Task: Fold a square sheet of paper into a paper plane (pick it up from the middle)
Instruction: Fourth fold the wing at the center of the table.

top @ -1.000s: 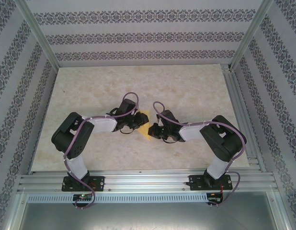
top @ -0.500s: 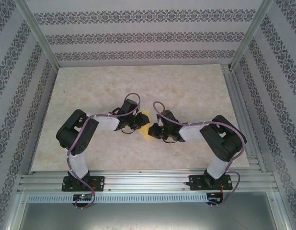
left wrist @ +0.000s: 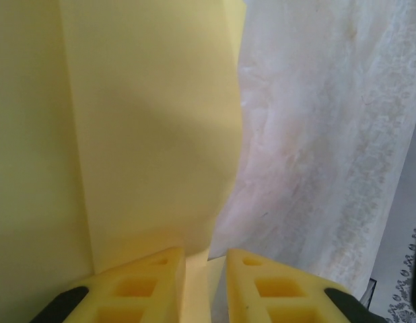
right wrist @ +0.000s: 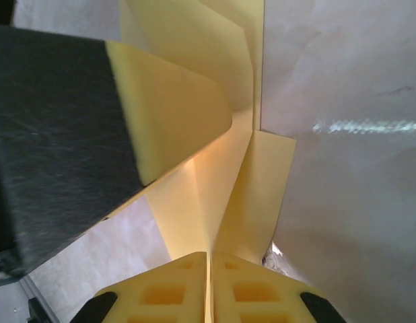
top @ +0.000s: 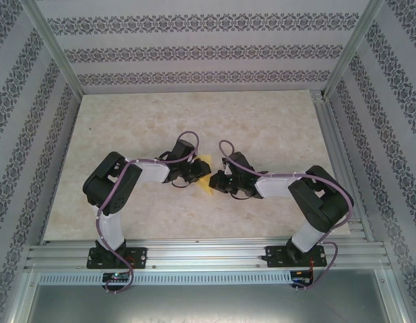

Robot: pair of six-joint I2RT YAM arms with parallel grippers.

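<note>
The pale-yellow sheet of paper (top: 205,177) is partly folded and creased, held up off the marble table (top: 262,121) between the two grippers. My left gripper (top: 196,173) comes at it from the left. In the left wrist view its jaws (left wrist: 204,253) stand slightly apart, with a folded edge of the paper (left wrist: 147,134) running between them and a thin gap beside the right finger. My right gripper (top: 217,182) is shut on the paper's crease (right wrist: 215,195), jaws (right wrist: 209,254) pressed together. The left gripper's finger pad (right wrist: 167,114) lies against the paper's flap.
Aluminium rails (top: 208,254) run along the near edge and down the right side (top: 339,155). Patterned walls (top: 194,50) close in the back and sides. Bare tabletop lies behind and to both sides of the grippers.
The left arm's elbow has swung right, and its gripper has edged closer to the paper. The right arm's elbow has shifted right and down. The paper stays between the grippers.
</note>
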